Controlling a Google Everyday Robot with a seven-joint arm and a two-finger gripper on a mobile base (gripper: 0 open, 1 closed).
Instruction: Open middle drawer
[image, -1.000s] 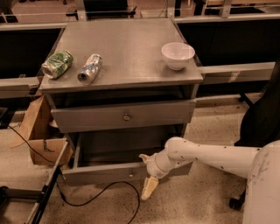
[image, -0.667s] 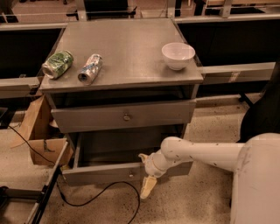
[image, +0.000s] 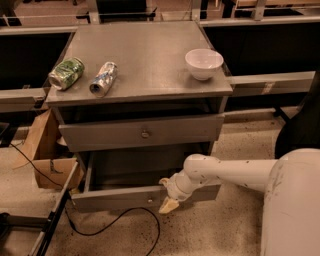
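Camera view, pincer (image: 168, 204) overlapping middle drawer (image: 115, 199) front

No readable text, label or number shows anywhere.

Middle drawer (image: 100, 135): matt grey front, metal-looking, with a dull brass knob (image: 145, 133). Cabinet top (image: 145, 55) matt grey; bowl (image: 204, 63) glossy white; green can (image: 66, 73) and silver can (image: 103, 78) crinkled shiny metal. Gripper (image: 167, 204), low against the bottom drawer front (image: 110, 199): smooth cream plastic.

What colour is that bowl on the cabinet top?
The bowl is plain white, clearest in the camera view; the gripper sits low by the pulled-out drawer front.
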